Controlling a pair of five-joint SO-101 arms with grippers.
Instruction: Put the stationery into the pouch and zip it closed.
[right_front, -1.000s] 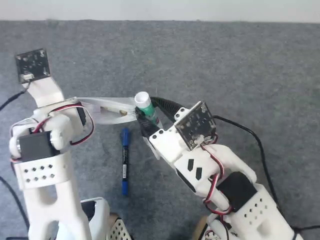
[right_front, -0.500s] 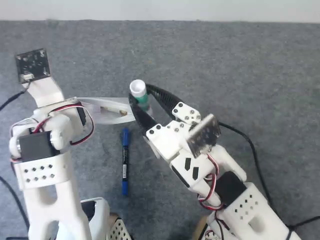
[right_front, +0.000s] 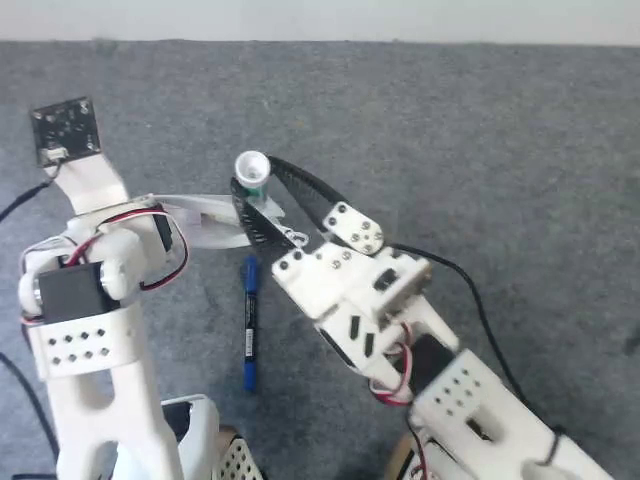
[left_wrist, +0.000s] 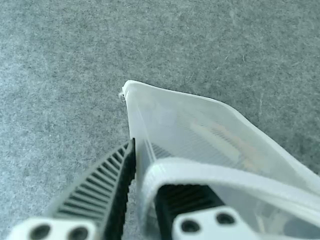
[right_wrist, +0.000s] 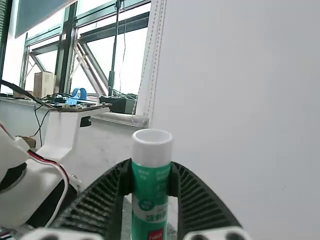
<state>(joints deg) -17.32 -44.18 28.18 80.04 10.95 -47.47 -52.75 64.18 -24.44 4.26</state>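
Glue stick (right_front: 250, 168) swung left and tipped, now over the pouch's (right_front: 212, 226) right end. Left gripper (left_wrist: 140, 150) clamped on pouch rim, pen (right_front: 249, 320) loose between the arms, right gripper (right_wrist: 151, 167) clamped on the glue stick. Insertion step under way — next move needs the stick lined up with the mouth, then release.

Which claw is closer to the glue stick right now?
Right. The right claw is clamped on the glue stick, one finger on each side. The left claw sits apart from it, gripping the edge of the pouch.
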